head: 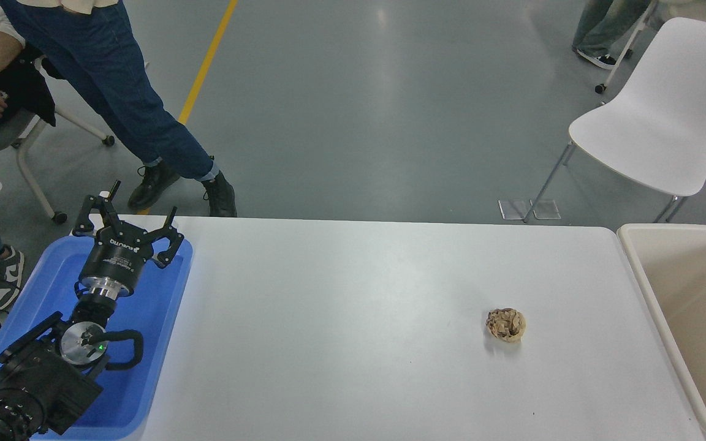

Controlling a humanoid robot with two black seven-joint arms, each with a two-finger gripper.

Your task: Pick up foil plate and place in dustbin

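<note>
The beige dustbin [641,269] stands off the table's right end, and only its smooth inner walls and thick rim show. The foil plate is out of view. My left arm is parked at the lower left over the blue tray, its gripper [127,214] open with nothing between the fingers. My right arm and gripper are out of view.
A small crumpled brown paper ball [505,324] lies on the white table [341,318] right of centre. A shallow blue tray [157,343] sits at the table's left end. A person's legs [138,116] stand beyond the far left corner. A white chair [653,116] stands at the far right.
</note>
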